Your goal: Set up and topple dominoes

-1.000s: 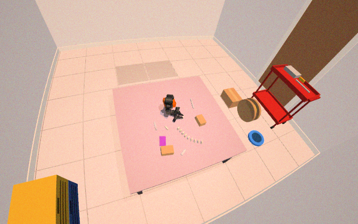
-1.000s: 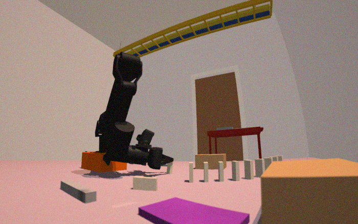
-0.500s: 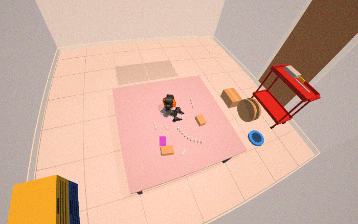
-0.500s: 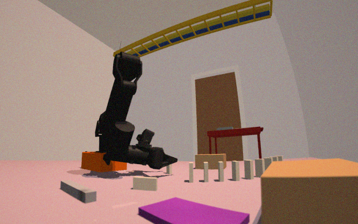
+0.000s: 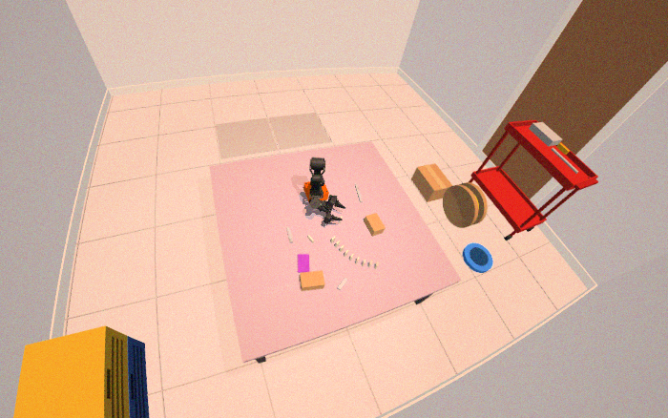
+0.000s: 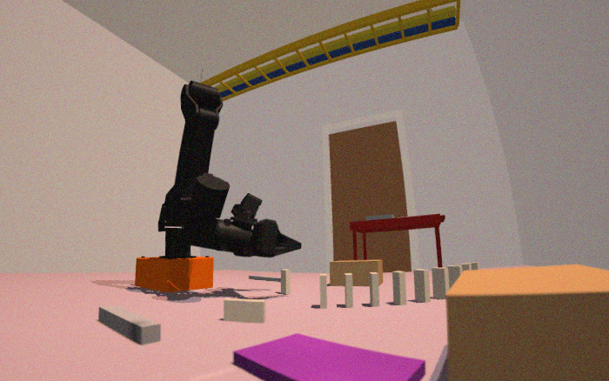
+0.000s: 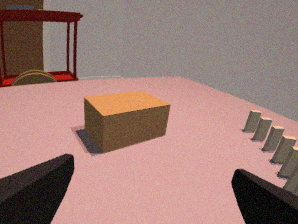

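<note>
Back away cleanly, then correct the placement

Open wide and empty: the gripper (image 5: pixel 342 212) (image 6: pixel 298 245) (image 7: pixel 156 171), above the pink table (image 5: pixel 265 305) (image 6: pixel 53 359) (image 7: pixel 200 200). Upright near the fingers in the exterior view, apart from the row: a lone domino (image 6: pixel 285 282). Probably outside the row's curve, so likely in need of another grasp. Best to clear without sideways sweep, then approach squarely, grip low, shift gently and release only once flat-footed. Farther out, upright and curving away: the standing row (image 5: pixel 350 257) (image 6: pixel 398 288) (image 7: pixel 276 139). Match that spacing and facing; keep both fingers clear. Lying on its side nearby: another domino (image 5: pixel 310 238) (image 6: pixel 244 310). No push before both ends look filled.
</note>
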`<state>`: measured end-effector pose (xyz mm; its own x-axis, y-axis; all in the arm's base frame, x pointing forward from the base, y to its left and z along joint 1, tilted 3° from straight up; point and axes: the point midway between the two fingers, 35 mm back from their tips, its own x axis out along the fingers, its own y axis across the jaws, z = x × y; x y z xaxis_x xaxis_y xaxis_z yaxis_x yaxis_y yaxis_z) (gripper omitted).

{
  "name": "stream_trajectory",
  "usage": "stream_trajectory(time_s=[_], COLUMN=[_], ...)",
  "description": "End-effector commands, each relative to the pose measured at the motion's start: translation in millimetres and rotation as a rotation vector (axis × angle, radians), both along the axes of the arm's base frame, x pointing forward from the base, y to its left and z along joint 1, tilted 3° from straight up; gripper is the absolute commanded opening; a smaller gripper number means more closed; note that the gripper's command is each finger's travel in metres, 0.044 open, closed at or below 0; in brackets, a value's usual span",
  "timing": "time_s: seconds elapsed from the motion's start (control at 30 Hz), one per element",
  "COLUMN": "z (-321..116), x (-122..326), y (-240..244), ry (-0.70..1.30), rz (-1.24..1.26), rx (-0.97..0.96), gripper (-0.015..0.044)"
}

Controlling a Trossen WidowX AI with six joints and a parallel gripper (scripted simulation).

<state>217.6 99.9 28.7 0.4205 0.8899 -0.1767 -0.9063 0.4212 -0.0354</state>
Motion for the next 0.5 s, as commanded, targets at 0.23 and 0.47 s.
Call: stream_trajectory(time_s=[0.23,0.47], z=[-20,-22], x=[66,65], y=[28,48], ry=[0.253,0.470], rz=[-0.065,-0.096], rx=[-0.274,-0.595], gripper=[0.0440,0.0440])
